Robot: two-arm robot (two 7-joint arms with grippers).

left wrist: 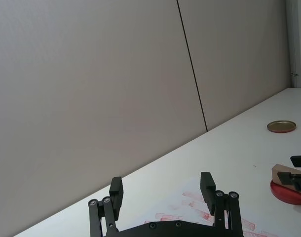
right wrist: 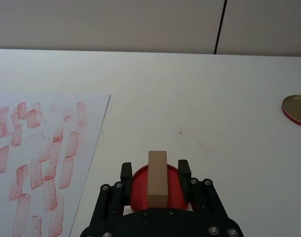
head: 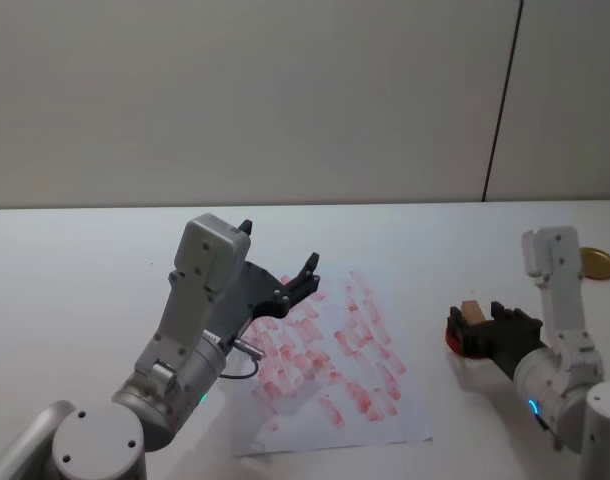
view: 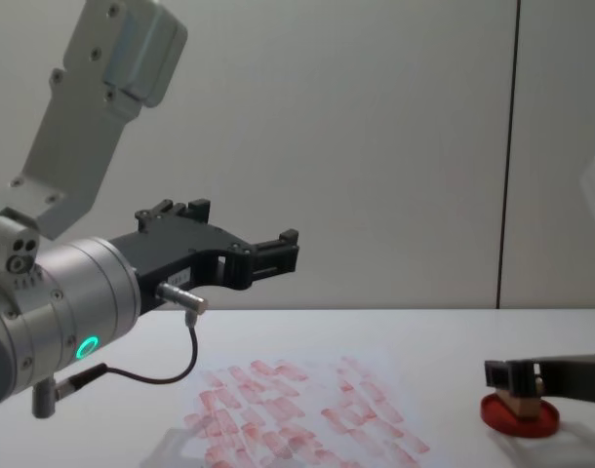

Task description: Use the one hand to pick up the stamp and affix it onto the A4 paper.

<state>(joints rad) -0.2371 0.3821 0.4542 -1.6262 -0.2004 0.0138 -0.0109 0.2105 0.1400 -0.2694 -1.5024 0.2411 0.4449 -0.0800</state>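
Stamp (right wrist: pixel 157 177) on ink pad (right wrist: pixel 139 186); right wrist view: right gripper (right wrist: pixel 155 169) jaws apart around it; left gripper (head: pixel 280 243) gapes.

Head view looking down, chest view low, level, both share A4 paper (head: pixel 385 400)

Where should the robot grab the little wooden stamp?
Probably by its two flat side faces, above the pad. The stamp stands upright on the red ink pad, narrow enough for the open jaws of the right gripper, which straddle it, coming level from the robot's side.
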